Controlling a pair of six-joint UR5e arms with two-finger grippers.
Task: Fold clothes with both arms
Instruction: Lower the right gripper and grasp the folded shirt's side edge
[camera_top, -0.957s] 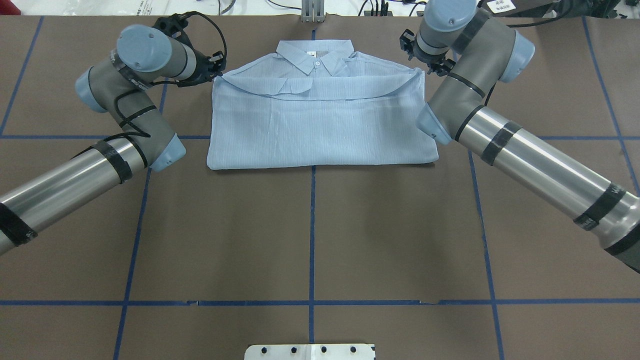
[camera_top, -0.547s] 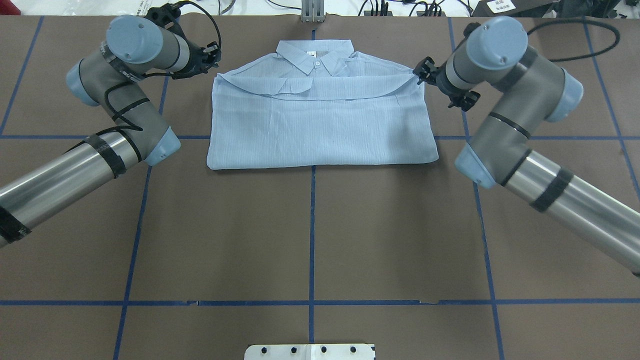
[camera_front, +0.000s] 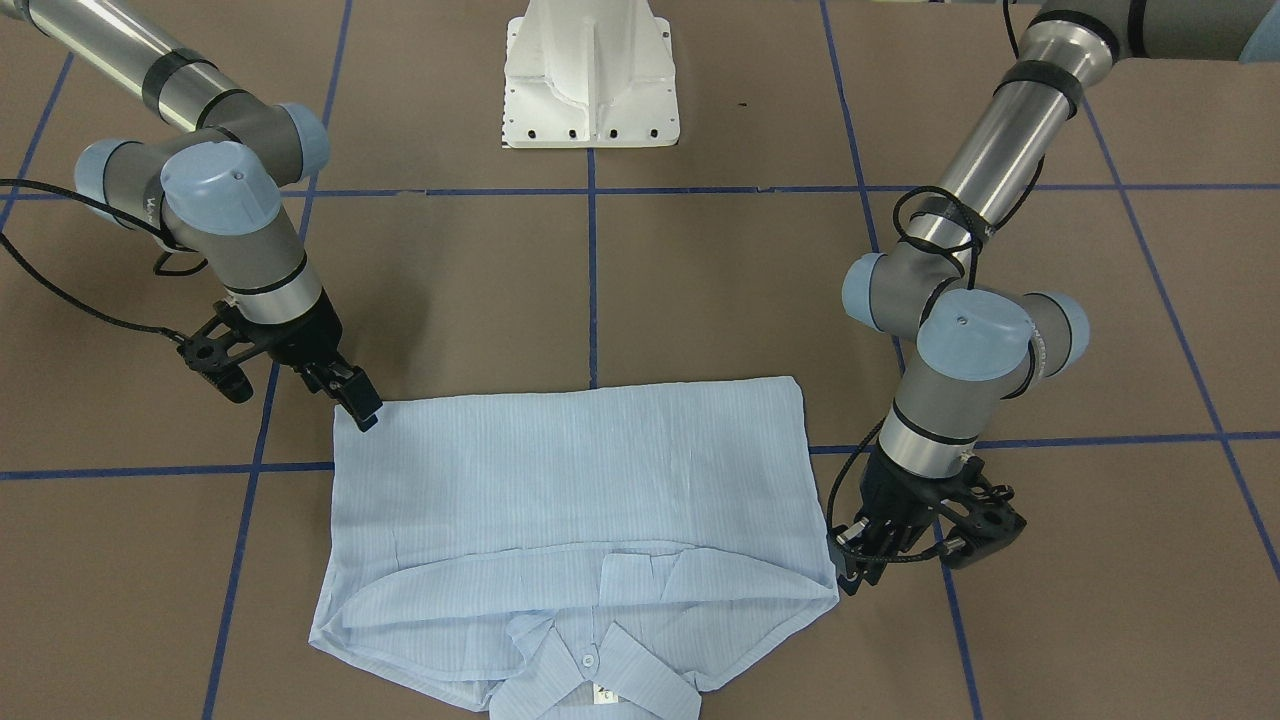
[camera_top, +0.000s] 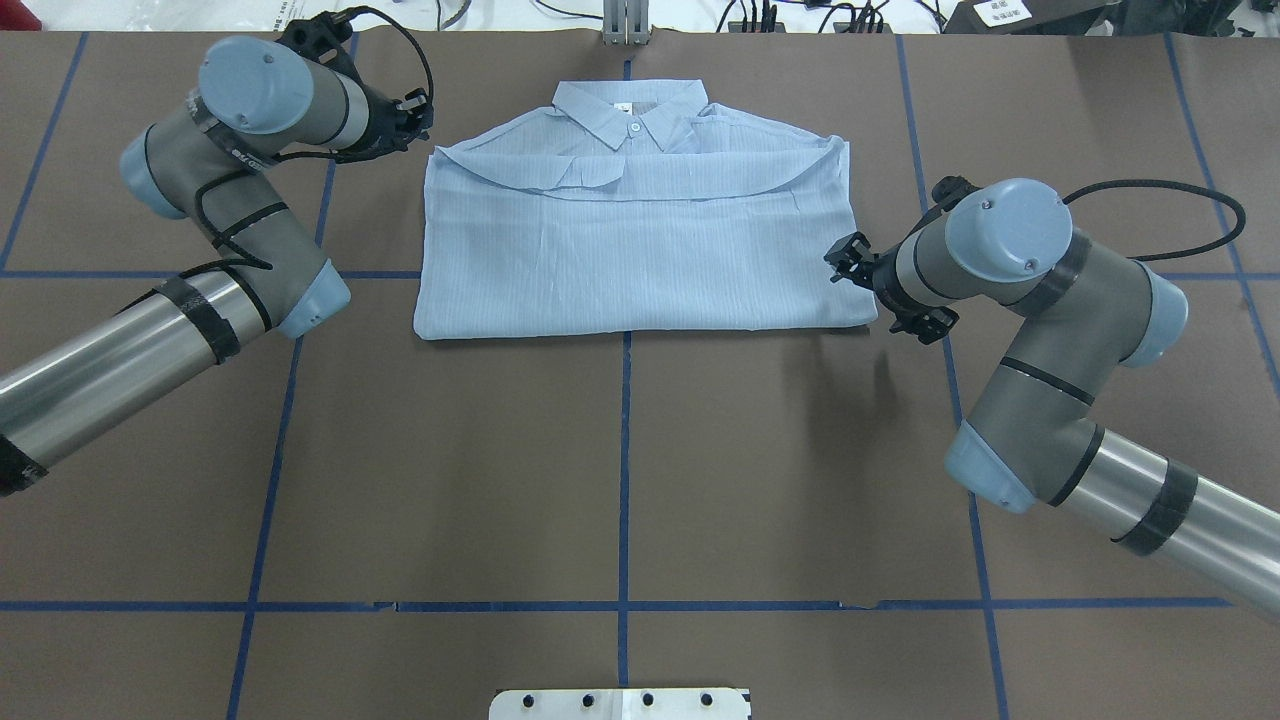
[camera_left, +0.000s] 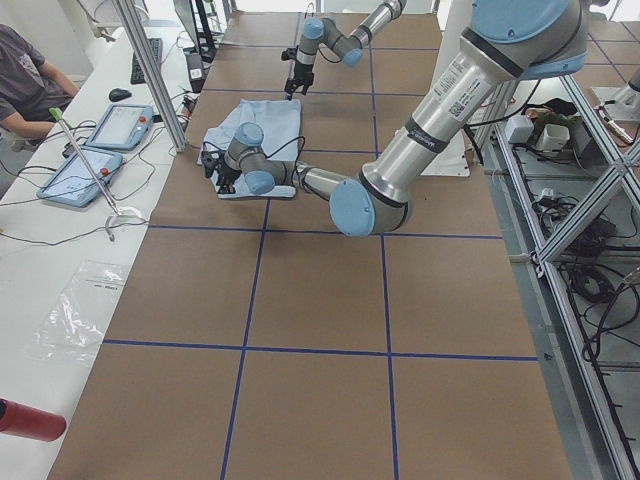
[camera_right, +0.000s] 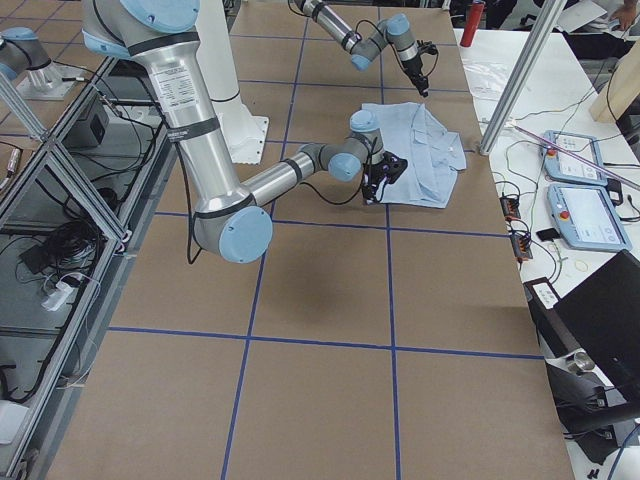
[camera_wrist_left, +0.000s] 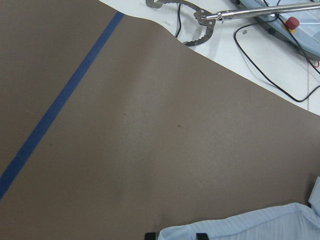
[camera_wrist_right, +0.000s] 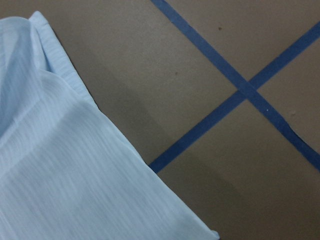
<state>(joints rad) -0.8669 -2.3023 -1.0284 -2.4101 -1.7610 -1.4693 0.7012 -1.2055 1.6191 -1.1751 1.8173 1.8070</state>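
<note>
The shirt (camera_top: 640, 250) lies flat in the upper middle. The left gripper (camera_top: 422, 113) sits at its upper left corner, jaws apart. The right gripper (camera_top: 840, 262) is by its right edge; its jaws are wide apart. Grabbing only the top layer could pull the fold open.

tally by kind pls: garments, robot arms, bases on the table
Shirt: 1
Robot arms: 2 (left arm, right arm)
White base: 1
Total: 4
</note>
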